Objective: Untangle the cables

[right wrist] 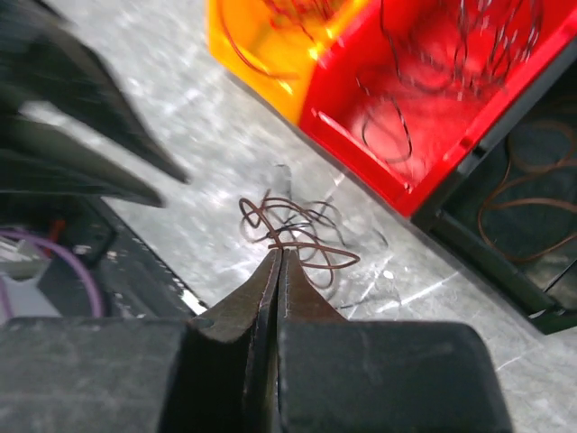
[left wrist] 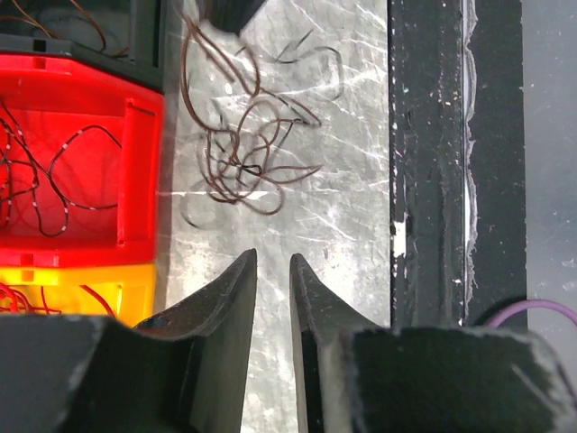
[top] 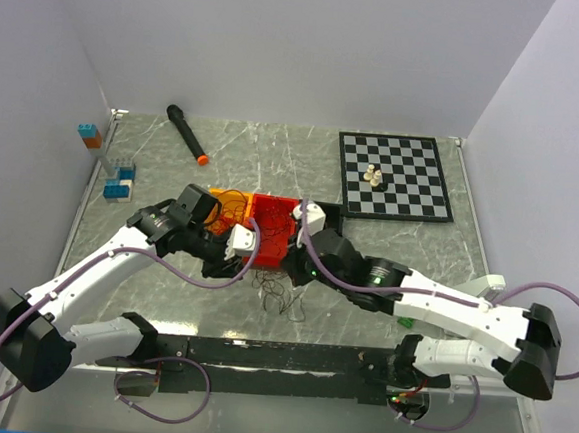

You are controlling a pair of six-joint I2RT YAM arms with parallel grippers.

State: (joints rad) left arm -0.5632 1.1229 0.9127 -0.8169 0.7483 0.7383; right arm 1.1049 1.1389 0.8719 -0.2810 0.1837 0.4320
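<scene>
A tangle of thin dark brown cables (top: pixel 281 294) hangs from my right gripper above the marble table just in front of the bins. In the right wrist view my right gripper (right wrist: pixel 281 252) is shut, its tips pinching a strand at the near edge of that tangle (right wrist: pixel 306 225). From the left, my left gripper (left wrist: pixel 271 259) points at the tangle (left wrist: pixel 243 162) from a short way off, its jaws a narrow gap apart with nothing between them. More cables lie inside the orange bin (right wrist: pixel 261 54), the red bin (right wrist: pixel 361 117) and the black bin (right wrist: pixel 505 234).
A black rail (top: pixel 278 358) runs along the near table edge. At the back right is a chessboard (top: pixel 411 201) carrying a few pieces (top: pixel 374 176). A black microphone (top: pixel 188 133) and toy blocks (top: pixel 119 185) lie at the back left. White walls enclose the table.
</scene>
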